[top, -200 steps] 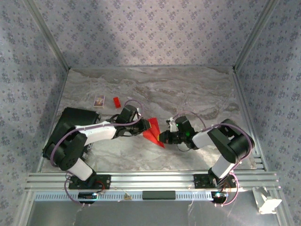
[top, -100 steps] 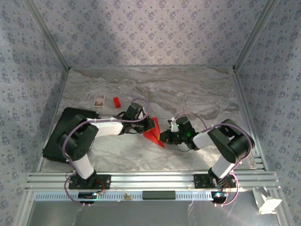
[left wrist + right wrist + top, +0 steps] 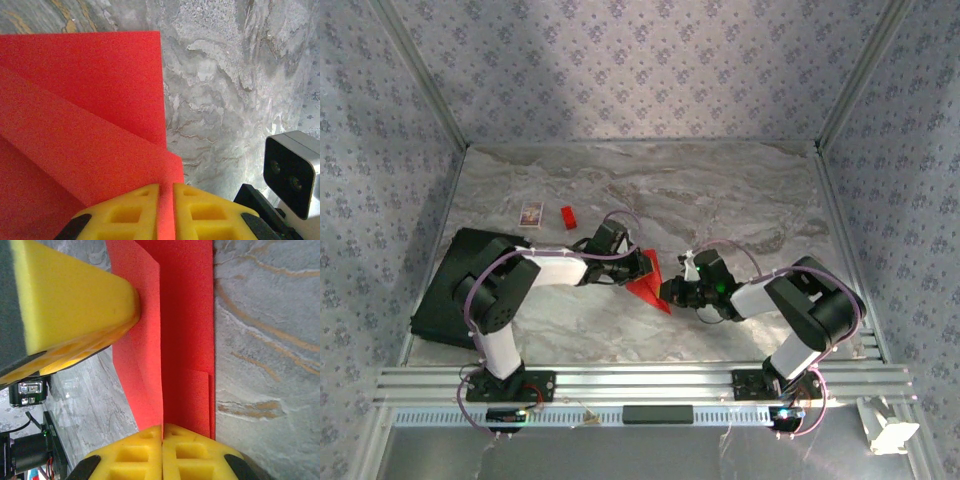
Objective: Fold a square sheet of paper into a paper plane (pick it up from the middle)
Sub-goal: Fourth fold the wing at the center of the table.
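The square sheet of paper (image 3: 647,284), bright red, is folded into a layered, pointed wedge, roughly a paper plane, at the table's centre. My left gripper (image 3: 640,267) reaches in from the left. In the left wrist view its yellow fingers (image 3: 125,212) are shut on a red paper (image 3: 90,110) layer, the left gripper (image 3: 166,200) pinching an upright fold. My right gripper (image 3: 668,292) comes from the right. In the right wrist view the right gripper (image 3: 162,440) is shut on the paper's (image 3: 185,340) centre crease. A left finger (image 3: 75,300) presses against the paper's side.
A small red block (image 3: 568,217) and a patterned card (image 3: 531,213) lie at the back left. A black pad (image 3: 445,290) lies at the left edge. Patterned walls enclose the marble table (image 3: 720,190). An aluminium rail (image 3: 640,382) runs along the near edge.
The left arm has stretched further right and its elbow has swung inward, with its gripper closing in on the paper. The right gripper and the paper have barely moved.
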### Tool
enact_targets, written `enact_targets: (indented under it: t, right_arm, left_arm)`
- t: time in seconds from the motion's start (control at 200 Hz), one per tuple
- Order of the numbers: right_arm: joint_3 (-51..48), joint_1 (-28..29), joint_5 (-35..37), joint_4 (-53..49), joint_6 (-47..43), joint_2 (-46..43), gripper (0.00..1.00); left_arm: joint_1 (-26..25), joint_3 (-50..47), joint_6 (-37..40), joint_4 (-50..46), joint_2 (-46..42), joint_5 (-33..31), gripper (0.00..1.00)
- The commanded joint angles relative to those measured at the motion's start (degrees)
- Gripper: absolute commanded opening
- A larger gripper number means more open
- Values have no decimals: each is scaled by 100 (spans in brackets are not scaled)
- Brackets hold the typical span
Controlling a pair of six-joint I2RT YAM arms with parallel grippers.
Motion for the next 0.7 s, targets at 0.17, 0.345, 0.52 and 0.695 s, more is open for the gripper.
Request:
enact_targets:
  t: [0.17, 0.345, 0.52, 0.695]
  right_arm:
    - [-25, 73, 200, -477, 142, -49, 7]
    - [-22, 79, 247, -492, 214, 30, 0]
    - [-56, 91, 288, -445, 320, 73, 0]
    - [-82, 82, 291, -391, 361, 63, 0]
  left_arm:
    - [-46, 242, 112, 157, 186, 159, 15]
    - [-47, 266, 106, 194, 267, 193, 15]
    - [-57, 178, 128, 277, -20, 59, 16]
    - [-28, -132, 34, 81, -466, -446, 18]
